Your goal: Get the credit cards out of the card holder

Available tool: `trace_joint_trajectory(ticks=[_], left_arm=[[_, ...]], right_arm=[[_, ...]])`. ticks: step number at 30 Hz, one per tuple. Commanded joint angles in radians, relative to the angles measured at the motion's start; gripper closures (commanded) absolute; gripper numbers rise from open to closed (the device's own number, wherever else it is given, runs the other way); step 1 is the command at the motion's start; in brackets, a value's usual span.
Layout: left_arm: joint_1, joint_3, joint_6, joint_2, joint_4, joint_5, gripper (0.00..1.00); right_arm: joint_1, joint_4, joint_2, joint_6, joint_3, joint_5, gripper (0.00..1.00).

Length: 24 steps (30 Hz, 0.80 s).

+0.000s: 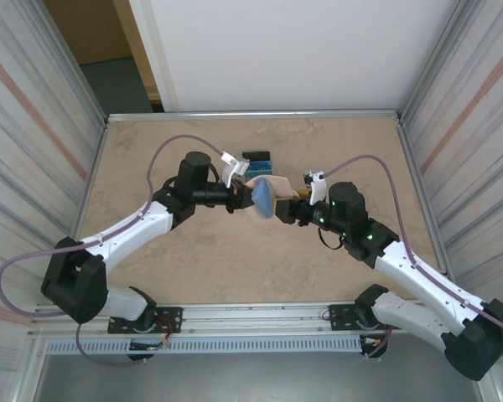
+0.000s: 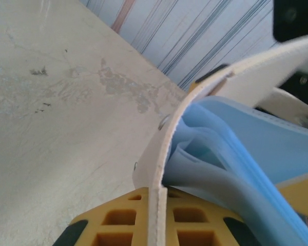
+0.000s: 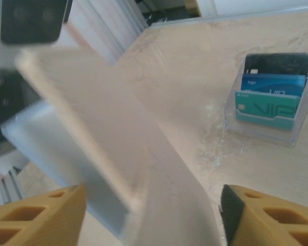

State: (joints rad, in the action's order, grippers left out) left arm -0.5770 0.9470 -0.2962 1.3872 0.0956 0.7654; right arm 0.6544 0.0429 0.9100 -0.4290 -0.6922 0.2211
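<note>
Table (image 1: pixel 193 276): pale stone-look top, walled left and right.

Left arm (image 1: pixel 134 226), right arm (image 1: pixel 402 268): both reach in to meet at mid-table, one at each side of the holder. This looks like an effort to spread it between them.

Holder (image 1: pixel 264 194): held off the table between the two grippers, tan outside, pale blue inside, folded open in a V. Judged purpose is to bare the pockets so a card can be drawn.

Stand (image 3: pixel 267 134): clear plastic, on the table just far of the holder.

Cards (image 3: pixel 271 84): black, blue and teal, upright in the stand in stepped rows. No card edge can be made out in the holder's blue pockets, so whether any is left inside cannot be told.

Left gripper (image 1: pixel 237 194): its yellow fingers (image 2: pixel 118 225) are closed tight on the edge of one tan flap.

Right gripper (image 1: pixel 292 207): its fingers (image 3: pixel 36 215) stand wide apart, astride the other flap. They do not press on it.

Views: the top view gives the layout of arms, holder and stand. The left wrist view adds the pinch on the flap and the curled blue lining (image 2: pixel 231 133). The right wrist view, blurred on the holder, shows the cards in the stand sharply.
</note>
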Motion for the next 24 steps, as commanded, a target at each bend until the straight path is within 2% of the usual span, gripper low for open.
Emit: trace_joint_trajectory(ticks=[1, 7, 8, 11, 18, 24], left_arm=[[0.018, 0.032, -0.044, 0.014, 0.024, 0.107, 1.0], [0.017, 0.045, -0.032, 0.019, -0.005, 0.11, 1.0], [0.017, 0.047, -0.03, 0.02, -0.007, 0.113, 1.0], [0.018, 0.051, -0.026, 0.021, -0.014, 0.115, 1.0], [0.017, 0.049, -0.024, 0.02, -0.015, 0.126, 1.0], [0.017, 0.041, -0.018, 0.011, -0.013, 0.132, 1.0]], right_arm=[[0.007, 0.028, 0.013, 0.09, -0.044, 0.071, 0.25], [0.011, 0.037, 0.049, 0.128, -0.065, 0.099, 0.17], [0.017, 0.035, 0.055, 0.138, -0.066, 0.105, 0.1], [0.049, 0.052, 0.073, 0.18, -0.082, 0.081, 0.01], [0.078, 0.075, 0.13, 0.21, -0.115, 0.013, 0.0], [0.077, 0.058, 0.136, 0.197, -0.112, -0.021, 0.07]])
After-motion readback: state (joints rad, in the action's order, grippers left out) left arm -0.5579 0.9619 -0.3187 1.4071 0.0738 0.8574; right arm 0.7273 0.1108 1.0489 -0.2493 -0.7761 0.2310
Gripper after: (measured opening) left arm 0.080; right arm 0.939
